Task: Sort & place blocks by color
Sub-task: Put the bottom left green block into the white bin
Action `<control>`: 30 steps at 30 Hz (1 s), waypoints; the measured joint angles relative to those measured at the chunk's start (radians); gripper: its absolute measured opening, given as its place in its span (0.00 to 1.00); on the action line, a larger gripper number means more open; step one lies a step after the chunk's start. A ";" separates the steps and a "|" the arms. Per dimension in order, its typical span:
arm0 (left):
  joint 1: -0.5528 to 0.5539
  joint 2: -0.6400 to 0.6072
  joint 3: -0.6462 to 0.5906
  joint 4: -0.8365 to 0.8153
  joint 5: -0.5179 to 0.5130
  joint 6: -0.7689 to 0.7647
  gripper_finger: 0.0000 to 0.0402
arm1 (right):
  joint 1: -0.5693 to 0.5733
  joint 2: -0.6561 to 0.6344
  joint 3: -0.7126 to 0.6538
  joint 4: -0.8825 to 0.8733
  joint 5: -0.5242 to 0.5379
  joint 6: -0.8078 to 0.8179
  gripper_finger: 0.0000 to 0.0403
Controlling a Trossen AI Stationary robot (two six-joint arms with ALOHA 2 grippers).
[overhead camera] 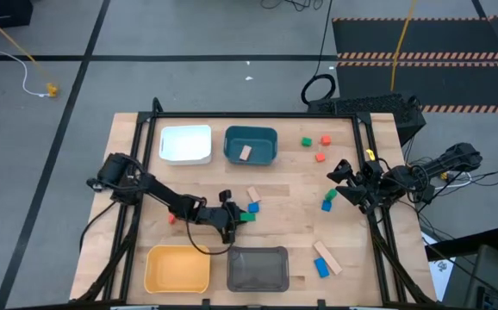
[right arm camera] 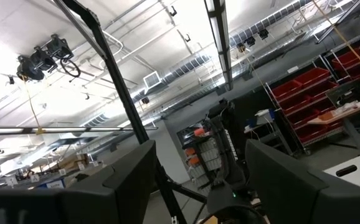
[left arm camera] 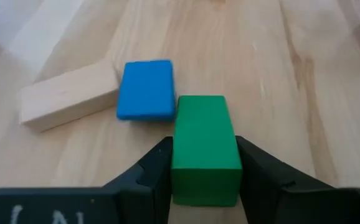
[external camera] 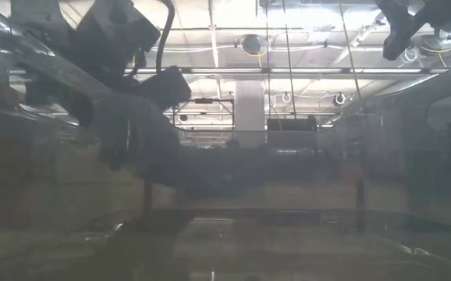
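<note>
Two arms work over a wooden worktop (overhead camera: 275, 194) that carries four bins: a white bin (overhead camera: 186, 144) and a teal bin (overhead camera: 251, 145) at the far side, a yellow bin (overhead camera: 177, 268) and a grey bin (overhead camera: 258, 269) at the near edge. The left end effector (overhead camera: 231, 222) is low at the middle of the worktop, between the two rows of bins. In the left wrist view its two dark fingers (left arm camera: 158, 171) press against both long sides of a green bar (left arm camera: 205, 146), clamped on it while the bar still lies on the wood. A blue block (left arm camera: 146, 89) touches the bar's far corner, and a tan bar (left arm camera: 68, 96) lies against the blue block's other side.

One tan block (overhead camera: 245, 152) lies inside the teal bin. A green cube (overhead camera: 306, 141) and two red blocks (overhead camera: 326, 139) sit near the far right corner. A second blue block (overhead camera: 326, 205) lies close to the right end effector (overhead camera: 345, 181), and a third one (overhead camera: 321, 268) rests beside a tan bar (overhead camera: 326, 256) near the front right. A small red block (overhead camera: 171, 219) shows just beside the left arm.

The right end effector hangs above the right side of the worktop with its fingers (right arm camera: 124, 180) apart, holding nothing.
</note>
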 joint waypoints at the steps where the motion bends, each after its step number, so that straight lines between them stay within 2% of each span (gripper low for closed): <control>1: 0.000 -0.022 0.000 0.002 0.011 0.015 0.34 | 0.000 0.000 0.000 0.000 0.000 0.000 0.60; 6: -0.001 -0.165 0.005 -0.042 -0.007 0.099 0.36 | 0.000 0.000 0.000 0.000 0.000 0.000 0.60; 12: 0.012 -0.307 0.003 -0.173 -0.168 0.209 0.38 | 0.000 0.000 0.000 0.000 0.000 0.000 0.60; 18: 0.061 -0.462 0.004 -0.260 -0.320 0.240 0.38 | 0.000 0.000 0.000 0.000 0.000 0.000 0.60; 20: 0.085 -0.503 0.005 -0.313 -0.377 0.195 0.38 | 0.000 0.000 0.000 0.000 0.000 0.000 0.60; 25: 0.164 -0.575 0.005 -0.565 -0.525 0.000 0.39 | 0.000 0.000 0.000 0.000 0.000 0.000 0.60; 30: 0.246 -0.642 0.005 -0.809 -0.551 -0.185 0.39 | 0.000 0.000 0.000 0.000 0.000 0.000 0.60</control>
